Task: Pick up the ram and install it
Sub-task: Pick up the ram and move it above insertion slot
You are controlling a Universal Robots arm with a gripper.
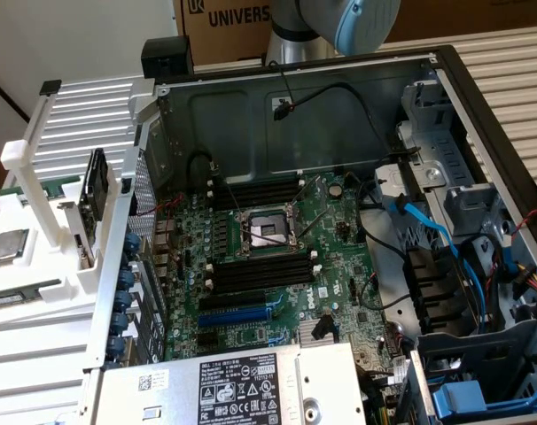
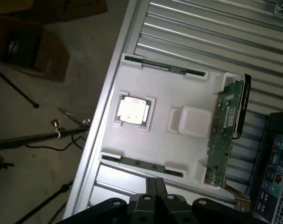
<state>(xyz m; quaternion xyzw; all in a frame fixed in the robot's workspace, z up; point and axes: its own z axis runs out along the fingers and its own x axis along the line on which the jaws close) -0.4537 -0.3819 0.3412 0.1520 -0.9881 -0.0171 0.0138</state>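
A brown cardboard box (image 1: 233, 27) behind the open dark metal computer case (image 1: 446, 71) is showing the black letters "UNIVERS" beside a square logo. At the case's near edge, a black label (image 1: 251, 390) on the silver metal power supply (image 1: 339, 372) is carrying the word "DELL" above rows of certification marks; its fine print is reading as illegible. Beside that label, a small white barcode sticker (image 1: 153, 382) is showing unreadable digits.

ram (image 2: 142, 165) | thin dark-green stick | seated level along white tray (image 2: 179, 91) edge
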